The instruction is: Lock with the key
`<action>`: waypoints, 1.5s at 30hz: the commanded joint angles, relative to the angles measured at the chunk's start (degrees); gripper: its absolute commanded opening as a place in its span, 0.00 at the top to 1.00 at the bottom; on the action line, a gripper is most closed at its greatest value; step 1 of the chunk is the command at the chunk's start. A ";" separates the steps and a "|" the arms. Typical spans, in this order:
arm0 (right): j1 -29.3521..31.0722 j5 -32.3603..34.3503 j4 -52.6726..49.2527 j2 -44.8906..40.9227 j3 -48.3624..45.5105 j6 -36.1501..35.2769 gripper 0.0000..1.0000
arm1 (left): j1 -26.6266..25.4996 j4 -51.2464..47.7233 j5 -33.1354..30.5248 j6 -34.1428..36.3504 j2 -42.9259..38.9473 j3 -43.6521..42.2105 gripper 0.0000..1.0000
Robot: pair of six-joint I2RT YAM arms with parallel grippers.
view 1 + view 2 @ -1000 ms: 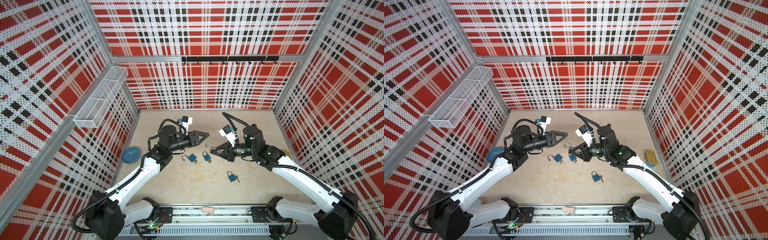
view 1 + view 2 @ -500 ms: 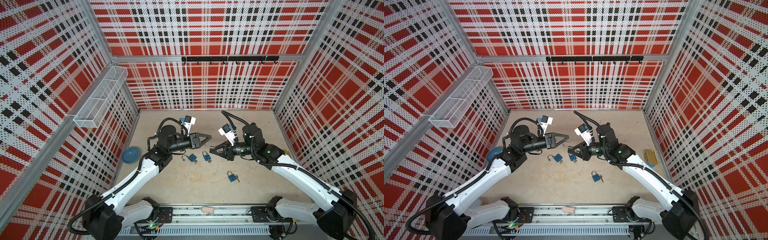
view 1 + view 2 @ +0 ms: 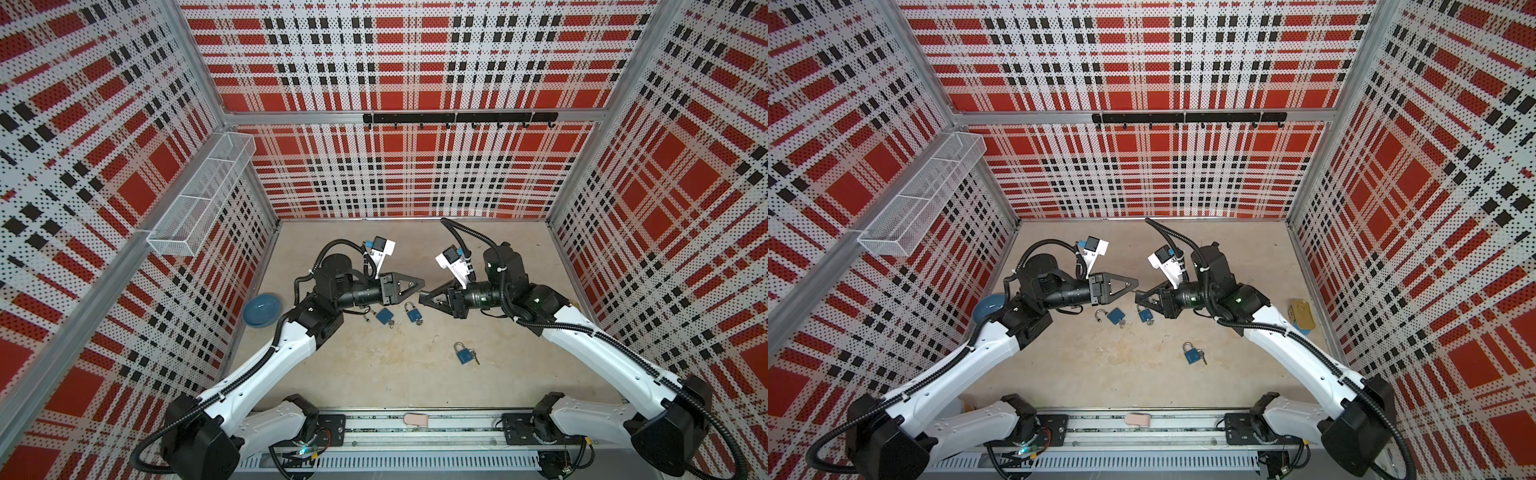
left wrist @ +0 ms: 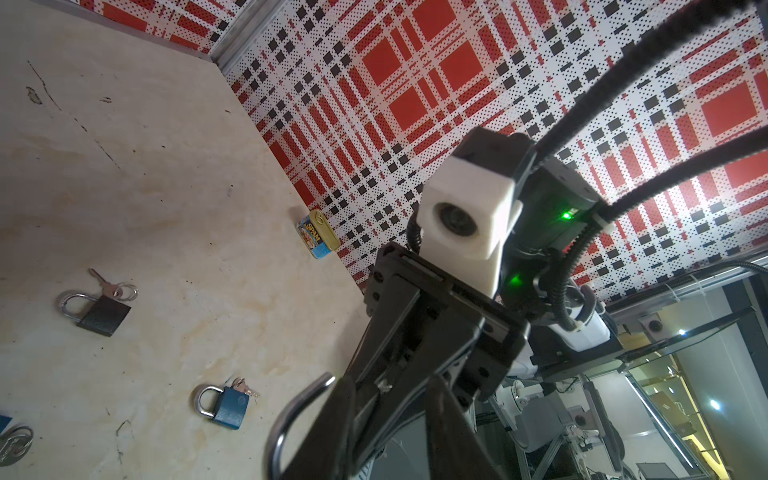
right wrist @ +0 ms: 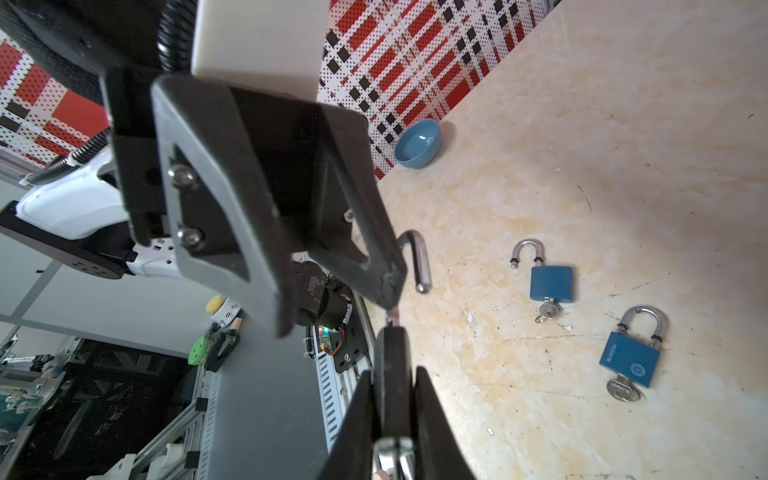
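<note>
1. Nearest the front rail [image 3: 415, 432], the near padlock [image 3: 462, 354], blue, lies on the table [image 3: 374, 382] with its shackle shut and a key [image 3: 475, 356] in its base.
2. At mid-table the right gripper [image 3: 423, 298] pinches the held padlock [image 5: 390, 361], dark, by its body and clear of the table.
3. Its open shackle [image 5: 417, 257] points at the left gripper [image 3: 420, 284], whose fingers stand narrowly apart, one tip at the shackle.
4. Under the two grippers lie the closed padlock [image 5: 629, 357], lettered with what appears to read "BLOSSOM", and the open padlock [image 5: 550, 282]. Both are blue and keyed.
5. Farther out, a blue bowl [image 3: 262, 309] sits by the left wall and a "SPAM" can [image 4: 318, 235] by the right wall.
6. A wire basket [image 3: 199, 199] and a black hook rail [image 3: 457, 118] hang on the walls.
</note>
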 commanded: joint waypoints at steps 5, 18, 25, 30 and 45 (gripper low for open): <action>0.19 -1.31 1.40 0.29 2.62 -1.29 1.00 | 0.10 -1.53 -0.41 1.41 -0.18 -1.01 0.67; 0.22 -4.08 1.98 0.28 2.44 -0.38 1.00 | 2.85 -1.63 0.26 1.94 1.53 0.19 0.65; 0.21 -1.87 0.76 -0.42 2.77 -1.74 1.00 | 2.52 -1.62 2.01 1.73 1.51 -0.12 0.67; 0.12 -1.17 -0.18 -0.02 3.40 -2.67 1.00 | 2.70 -1.67 3.45 1.25 -0.35 -1.68 0.67; 0.07 -1.17 -0.72 0.79 5.03 -3.00 1.00 | 4.70 -1.63 4.25 0.02 -3.36 -4.05 0.71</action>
